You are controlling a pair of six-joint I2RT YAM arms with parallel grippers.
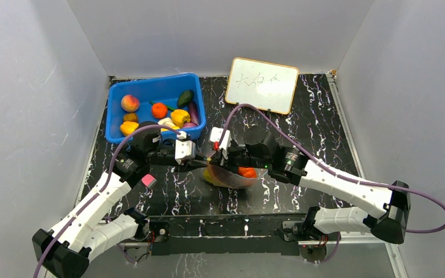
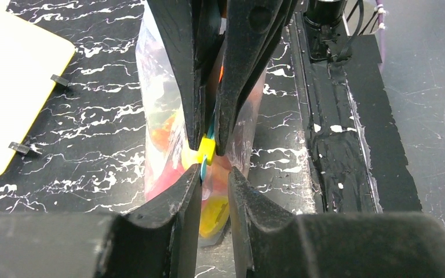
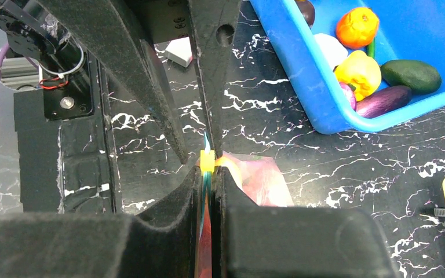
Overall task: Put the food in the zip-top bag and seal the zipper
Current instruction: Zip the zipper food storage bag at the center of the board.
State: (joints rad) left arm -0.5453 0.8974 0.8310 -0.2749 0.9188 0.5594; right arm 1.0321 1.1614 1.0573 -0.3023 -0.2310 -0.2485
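The right gripper (image 3: 207,174) is clamped tight on the zipper (image 3: 204,197), its fingers pinching the blue-teal strip right at the yellow slider (image 3: 207,161). That pinch holds the mouth of the zip-top bag (image 1: 234,178) upright and taut, so the strip can be pressed along its length. Facing it tip to tip, the left gripper (image 2: 214,172) stands a little open and straddles the same strip on the other side of the slider. It has hold of nothing that I can see, though whether a pad brushes the plastic is not clear. Judging by this pairing, one hand anchors while the other is free to shift or run along the seal. The bag sits on the marbled table (image 1: 301,116) between the two arms, bulging with food (image 1: 247,172), orange-red and yellow pieces showing through the clear plastic. Beyond the bag and to its left is the blue bin (image 1: 150,87), where a peach (image 1: 130,102) and other toy pieces lie (whether they were meant to go in too, I cannot say). Behind the bag and slightly to its right stands the whiteboard (image 1: 262,84). A pink cube (image 1: 149,180) lies on the table to the bag's left, beside the left arm.
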